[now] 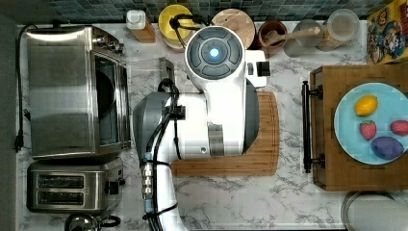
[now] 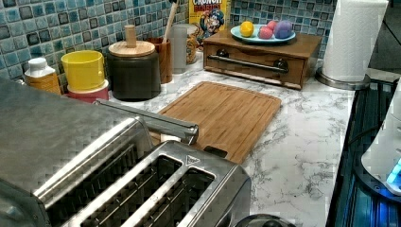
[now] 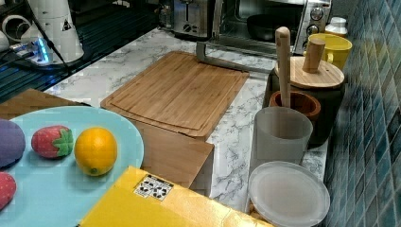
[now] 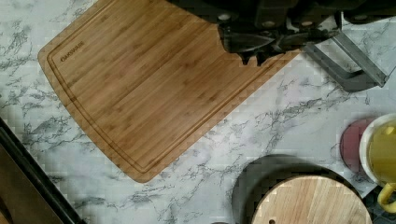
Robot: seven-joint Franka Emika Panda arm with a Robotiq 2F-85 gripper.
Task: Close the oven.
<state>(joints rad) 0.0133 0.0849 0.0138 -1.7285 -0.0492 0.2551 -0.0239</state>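
Note:
The oven (image 1: 62,91) is a large steel box at the top view's left, and it also stands at the back in the right view (image 3: 269,21). Its glass door hangs open, folded down flat over the counter, with the dark inside showing. The door's metal bar handle (image 3: 222,59) lies beside the cutting board's edge and shows in the left view (image 2: 156,120) and the wrist view (image 4: 355,65). My gripper (image 4: 252,57) hovers over the board's corner, a short way from the handle, fingertips shut with nothing between them. The white arm (image 1: 216,96) covers it in the top view.
A two-slot toaster (image 1: 67,187) sits beside the oven. A bamboo cutting board (image 1: 262,154) lies mid-counter. A yellow mug (image 1: 171,19), a wood-lidded canister (image 1: 238,21) and cups line the tiled wall. A wooden drawer box (image 1: 327,159) carries a blue plate (image 1: 346,144) of fruit.

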